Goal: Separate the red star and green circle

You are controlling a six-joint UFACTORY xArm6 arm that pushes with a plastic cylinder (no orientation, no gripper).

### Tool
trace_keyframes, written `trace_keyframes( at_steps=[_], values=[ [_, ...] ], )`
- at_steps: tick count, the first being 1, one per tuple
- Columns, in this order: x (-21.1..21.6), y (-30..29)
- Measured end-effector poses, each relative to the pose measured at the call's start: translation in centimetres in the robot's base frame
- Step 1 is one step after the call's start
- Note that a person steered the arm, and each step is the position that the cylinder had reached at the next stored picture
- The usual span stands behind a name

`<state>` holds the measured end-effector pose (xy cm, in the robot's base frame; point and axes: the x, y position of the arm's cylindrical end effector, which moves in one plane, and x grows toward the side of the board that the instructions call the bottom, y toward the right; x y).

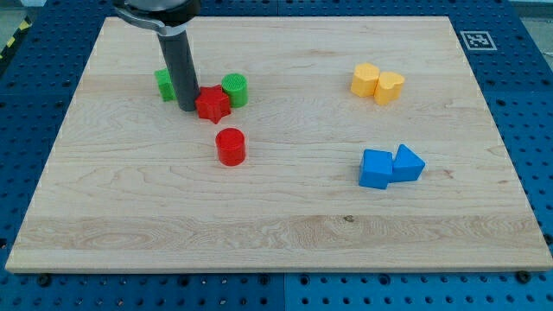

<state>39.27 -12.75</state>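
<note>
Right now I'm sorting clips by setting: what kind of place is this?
Probably a robotics lab bench. A wooden board lies on a blue perforated surface, a printed marker tag sits at the board's corner, and my tip rests beside the red star.

The red plastic star block lies flat, touching the green plastic circle block, which stands upright just to the star's upper right.

Only one view: it is looking down at an angle from the near side, taking in my whole wooden board, far edge at top. My rod is entering from the top, left of centre, cropped above.
</note>
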Motion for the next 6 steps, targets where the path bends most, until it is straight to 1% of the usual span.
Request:
trace_keyframes(
  at_steps=[1,2,5,6],
  values=[
    [-1.2,0.0],
    [-1.4,0.1],
    [-1.6,7.5],
    [-0.9,8.9]
  ],
)
